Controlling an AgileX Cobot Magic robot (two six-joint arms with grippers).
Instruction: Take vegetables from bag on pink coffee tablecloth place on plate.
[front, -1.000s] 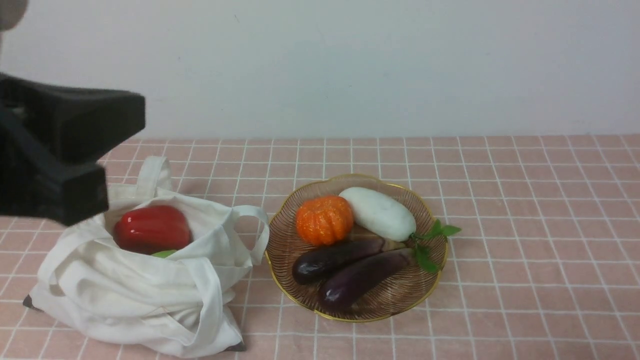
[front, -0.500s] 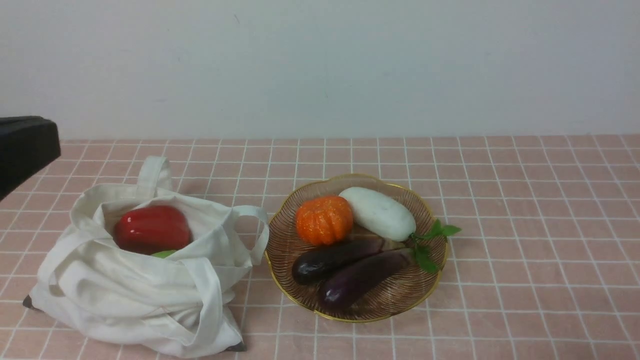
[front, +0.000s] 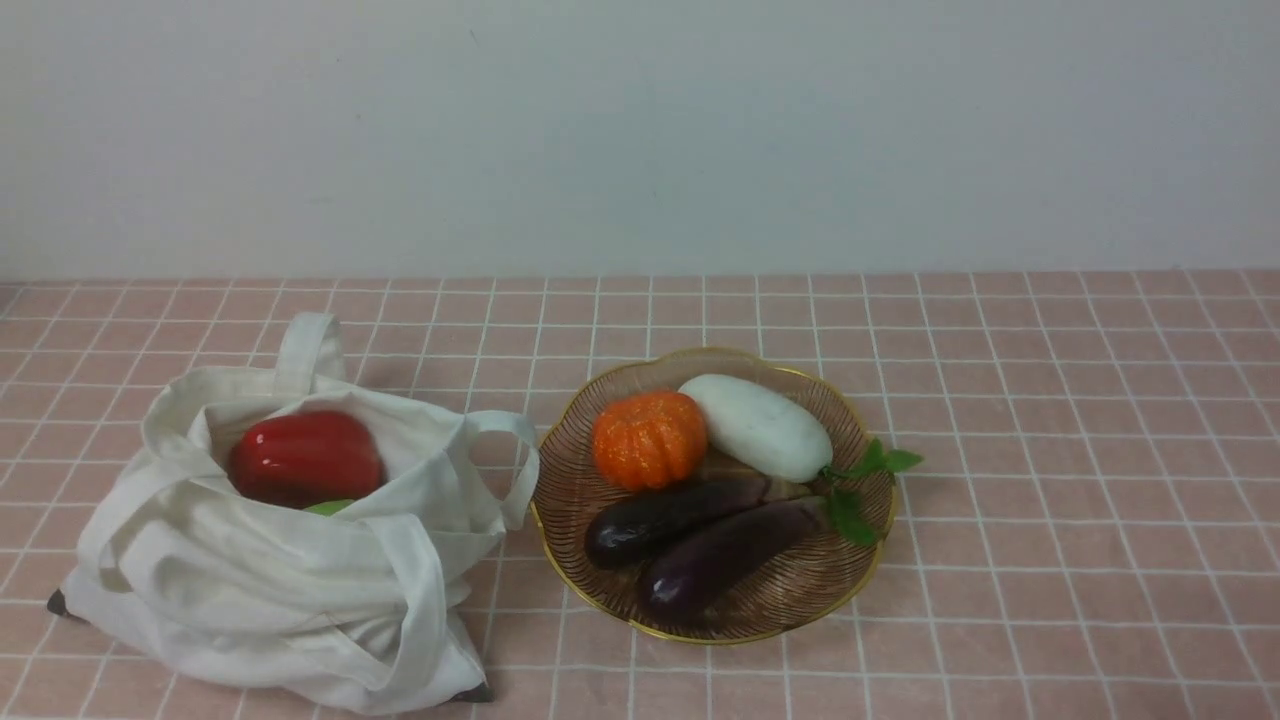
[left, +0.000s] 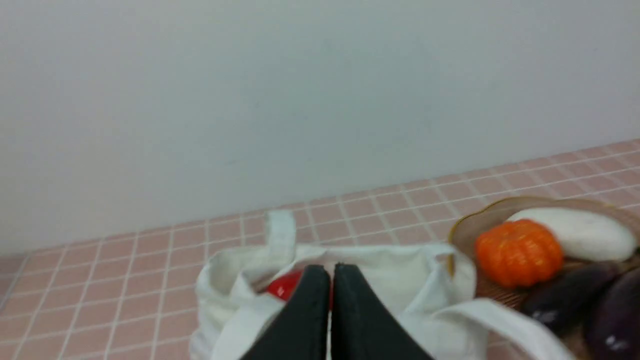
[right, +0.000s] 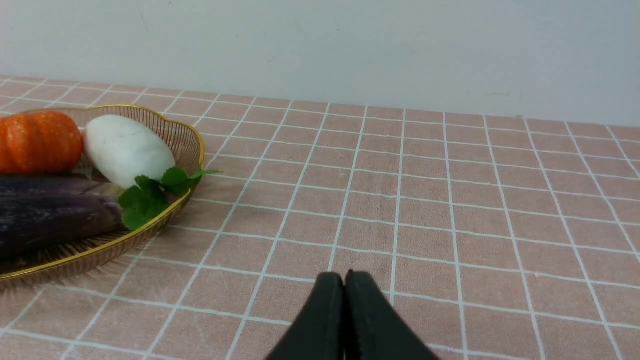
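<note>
— While the bag (front: 290, 560) slumps on the robot's left of the pink coffee tablecloth (front: 1050, 420), what sits inside it?

— A glossy red bell pepper (front: 305, 458) lies in its open mouth, with a sliver of a light green piece (front: 328, 507) just in front of it, half hidden by the cloth.

— And the plate (front: 800, 600)?

— Just beside the bag, near one loop handle. It carries an orange pumpkin (front: 648, 439), a white oblong vegetable (front: 758, 426) touching it, and two dark purple eggplants (front: 700, 545) side by side, some green leaves (front: 862, 480) hanging over the gold rim.

— The grippers?

— Neither shows from the front. In the left wrist view, the left gripper (left: 330, 272) has its jaws pressed together, empty, on the near side of the bag. The right gripper (right: 344, 278) is likewise closed on nothing, over bare cloth well apart from the plate.
</note>
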